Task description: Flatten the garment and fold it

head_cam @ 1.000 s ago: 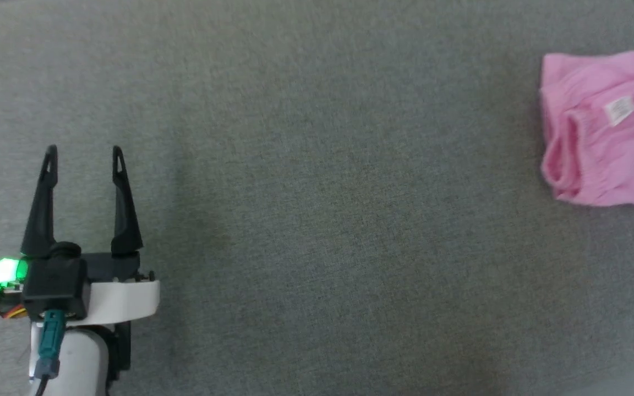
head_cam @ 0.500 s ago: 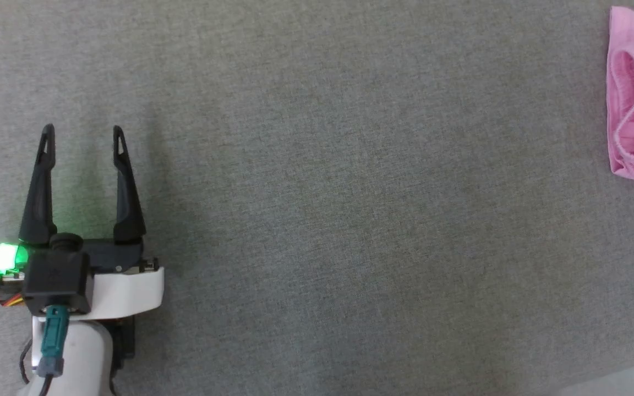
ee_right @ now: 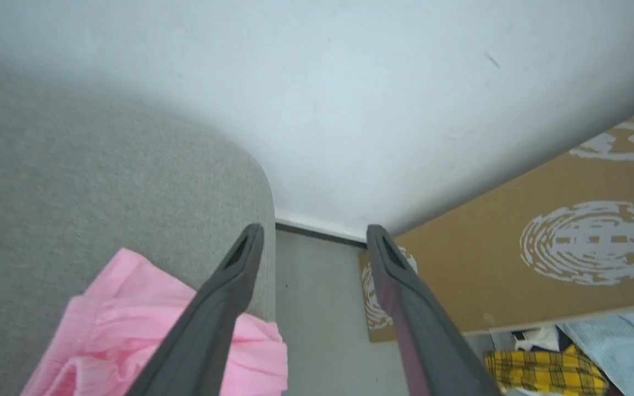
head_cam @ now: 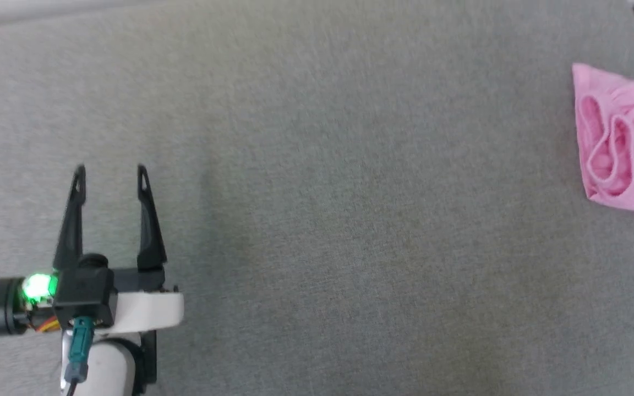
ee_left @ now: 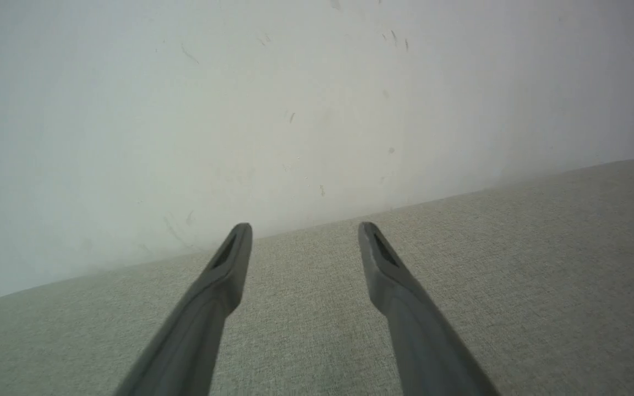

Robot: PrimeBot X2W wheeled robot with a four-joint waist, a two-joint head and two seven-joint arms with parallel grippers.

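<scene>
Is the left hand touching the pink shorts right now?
Apart. Head view: the left hand sits lower left, the shorts far right, bare grey cloth between.

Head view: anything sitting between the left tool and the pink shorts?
Nothing visible. Bare grey cloth surface runs from the open left tool at lower left across to the shorts, which lie bunched at the right edge, partly cut off by the frame.
</scene>
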